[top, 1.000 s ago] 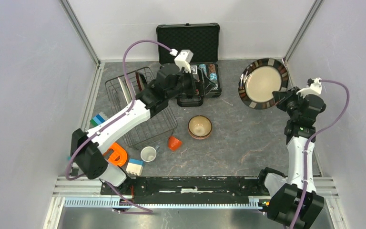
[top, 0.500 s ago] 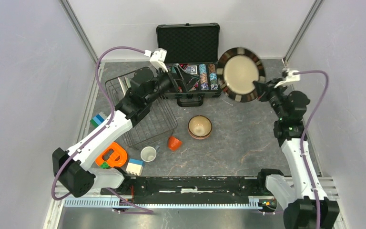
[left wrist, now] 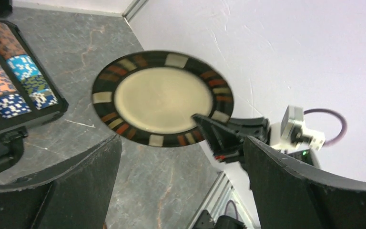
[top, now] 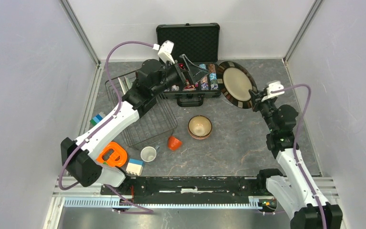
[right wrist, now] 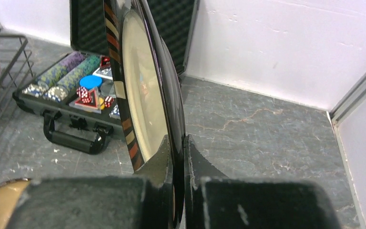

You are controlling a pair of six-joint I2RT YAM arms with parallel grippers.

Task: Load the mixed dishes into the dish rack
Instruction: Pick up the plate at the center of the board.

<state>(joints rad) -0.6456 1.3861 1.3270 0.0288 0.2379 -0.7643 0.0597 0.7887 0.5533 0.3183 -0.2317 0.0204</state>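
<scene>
Nearest, by the left arm's base: one white-and-blue toy block [top: 135, 166] and one orange ring toy [top: 113, 155]. Just beyond them are two cups, one white cup [top: 148, 153] upright and one orange cup [top: 174, 142] tipped on its side, near each other but apart. One tan bowl [top: 200, 126] sits upright mid-table, right of the cups. One dish rack [top: 147, 125], black wire, stands on the left half of the table; the left arm crosses over it, so its contents can't be told. One open poker chip case [top: 188, 43] lies at the far wall. One dark-rimmed beige plate [top: 237, 82] is off the table, up on edge just right of the case and well apart from the rack.

Right gripper [top: 254, 96]: closed down on the plate's rim, one of its fingers [right wrist: 164, 160] on each face, holding the plate upright with its beige face turned left. Left gripper [top: 187, 72]: spread wide over the case, holding nothing and touching nothing; its wrist view looks straight at the plate's face, plate well apart from it.
</scene>
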